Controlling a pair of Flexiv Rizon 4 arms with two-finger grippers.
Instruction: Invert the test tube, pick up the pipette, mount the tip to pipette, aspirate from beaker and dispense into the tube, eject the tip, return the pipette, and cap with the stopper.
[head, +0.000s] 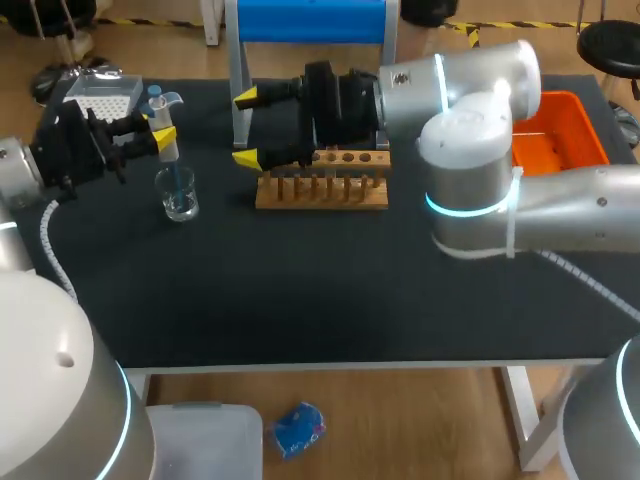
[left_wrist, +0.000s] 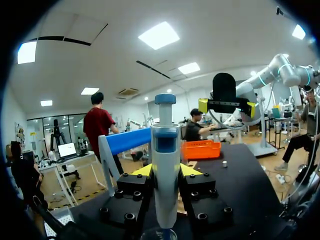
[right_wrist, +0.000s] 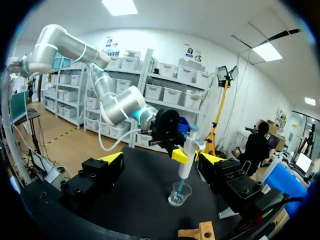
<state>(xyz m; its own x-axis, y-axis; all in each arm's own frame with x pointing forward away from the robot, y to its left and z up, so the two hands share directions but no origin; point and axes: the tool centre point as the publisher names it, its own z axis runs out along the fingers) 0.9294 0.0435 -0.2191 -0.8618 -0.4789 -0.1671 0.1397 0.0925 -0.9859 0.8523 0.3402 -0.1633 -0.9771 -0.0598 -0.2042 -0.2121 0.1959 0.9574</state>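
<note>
My left gripper (head: 162, 136) is shut on the white pipette (head: 166, 120), which it holds upright. The pipette's blue tip (head: 176, 183) dips into the glass beaker (head: 179, 197) at the table's back left. In the left wrist view the pipette (left_wrist: 165, 160) stands between the yellow-tipped fingers of the left gripper (left_wrist: 165, 171), with the beaker's rim (left_wrist: 159, 234) just under it. My right gripper (head: 248, 128) hangs open and empty above the wooden tube rack (head: 321, 188), facing left. Ahead of the right gripper (right_wrist: 162, 159), the right wrist view shows the pipette (right_wrist: 186, 159) and the beaker (right_wrist: 180, 194).
A blue pipette stand (head: 310, 22) rises behind the rack. An orange bin (head: 560, 135) sits at the back right, and a tip box (head: 104, 95) at the back left corner. The right arm's elbow (head: 470, 170) looms over the table's right half.
</note>
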